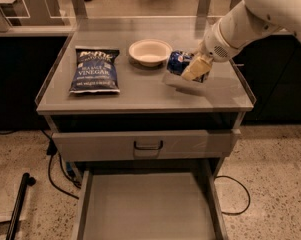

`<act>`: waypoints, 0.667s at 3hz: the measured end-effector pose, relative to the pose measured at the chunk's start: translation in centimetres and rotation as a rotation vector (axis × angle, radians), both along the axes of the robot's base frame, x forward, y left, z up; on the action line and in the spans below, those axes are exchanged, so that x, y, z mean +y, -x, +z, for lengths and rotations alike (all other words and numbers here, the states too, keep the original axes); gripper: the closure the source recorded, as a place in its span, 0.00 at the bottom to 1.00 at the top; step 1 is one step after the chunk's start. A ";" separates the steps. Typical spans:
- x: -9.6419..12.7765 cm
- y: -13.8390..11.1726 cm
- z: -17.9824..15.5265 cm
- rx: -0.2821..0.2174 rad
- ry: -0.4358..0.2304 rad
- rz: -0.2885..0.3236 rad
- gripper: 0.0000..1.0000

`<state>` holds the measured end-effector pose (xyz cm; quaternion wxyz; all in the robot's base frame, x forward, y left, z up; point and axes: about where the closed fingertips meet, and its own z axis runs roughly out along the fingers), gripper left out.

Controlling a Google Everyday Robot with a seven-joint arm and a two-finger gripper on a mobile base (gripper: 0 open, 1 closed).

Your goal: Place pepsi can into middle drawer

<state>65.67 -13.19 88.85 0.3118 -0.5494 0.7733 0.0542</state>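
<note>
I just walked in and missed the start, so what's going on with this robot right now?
The robot's arm reaches in from the right, and its end effector grips the pepsi can at the right of the cabinet top, beside the white bowl. A blue chip bag lies to the left. Below, the middle drawer stands pulled open, and the can is not yet in it.
</note>
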 end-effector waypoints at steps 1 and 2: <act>-0.8 3.6 2.7 -0.030 -0.004 0.030 1.00; -1.8 8.2 4.9 -0.057 -0.015 0.041 1.00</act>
